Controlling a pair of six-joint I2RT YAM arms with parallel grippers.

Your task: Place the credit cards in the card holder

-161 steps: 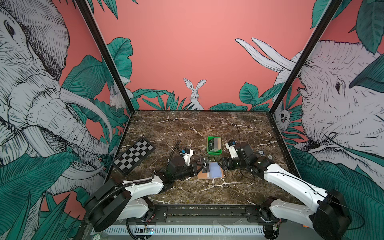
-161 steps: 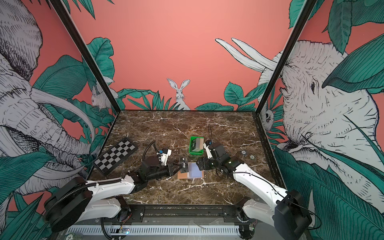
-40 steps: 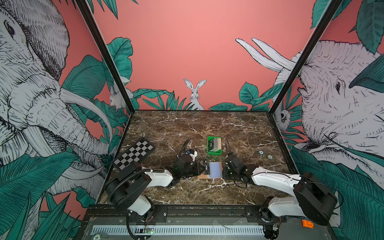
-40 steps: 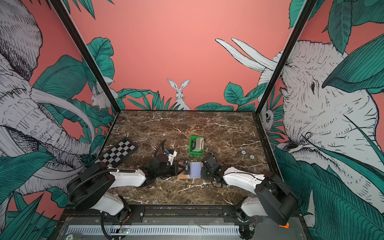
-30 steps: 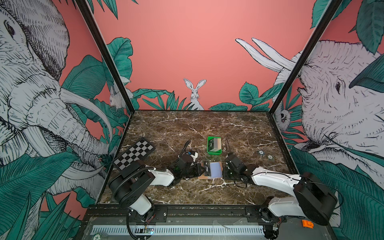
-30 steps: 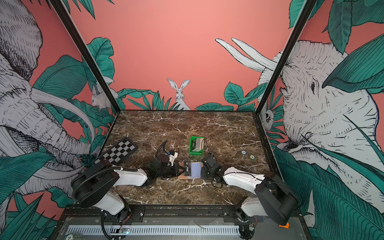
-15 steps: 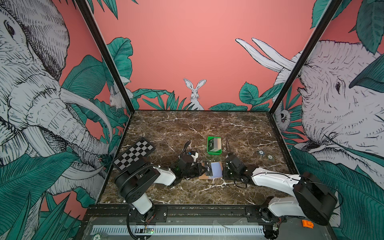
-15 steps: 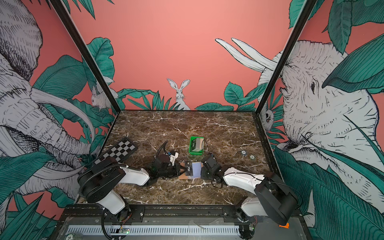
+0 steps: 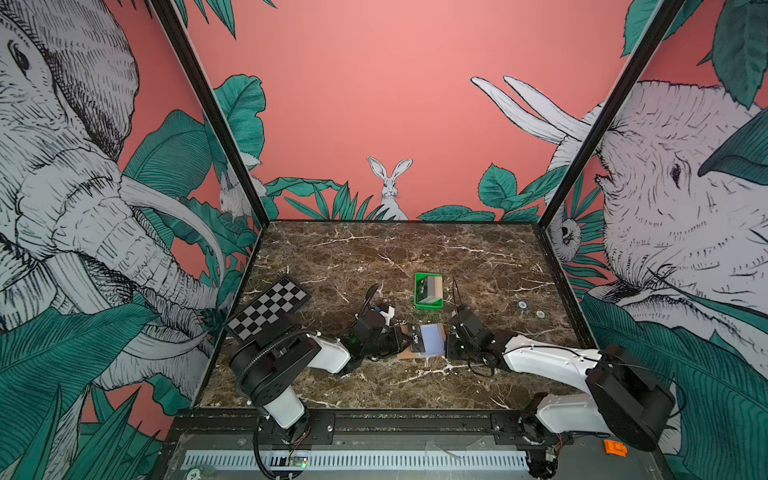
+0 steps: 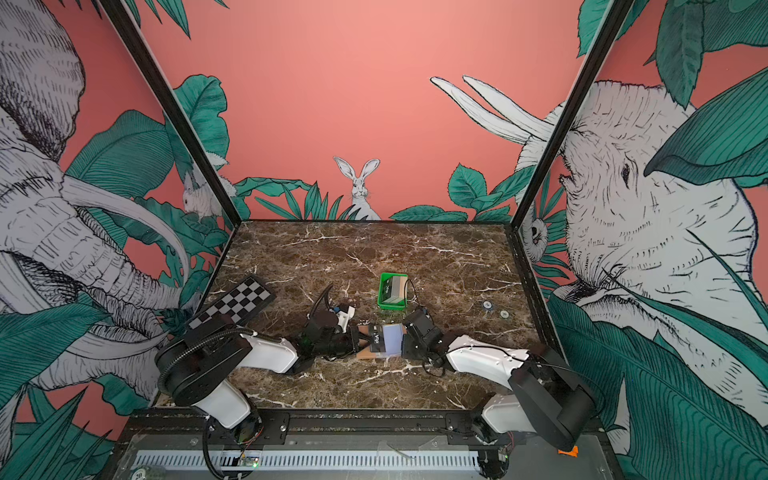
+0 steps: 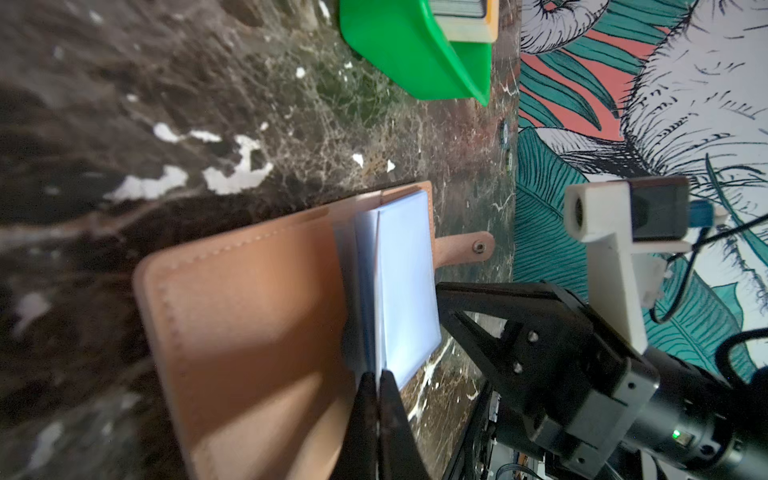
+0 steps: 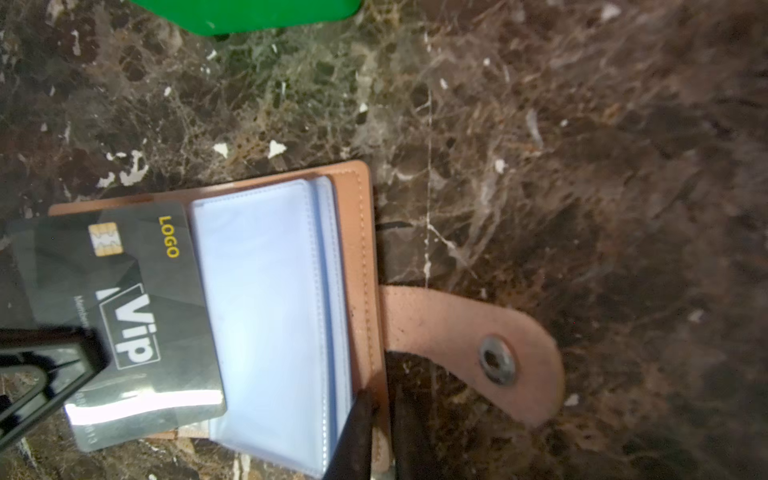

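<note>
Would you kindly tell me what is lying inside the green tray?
A pile of cards: a dark one beside a paler one on top. Those beneath, and the tray floor under them, are covered.

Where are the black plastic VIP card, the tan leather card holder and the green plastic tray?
black plastic VIP card (image 12: 129, 328): right wrist view, on the VIP lettering.
tan leather card holder (image 12: 457, 328): right wrist view, strap tab beside the snap.
green plastic tray (image 9: 428, 306): in a top view, near wall.

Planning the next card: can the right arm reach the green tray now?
Probably not: the right gripper is shut on the edge of the card holder. Otherwise the way to the green tray looks free.
</note>
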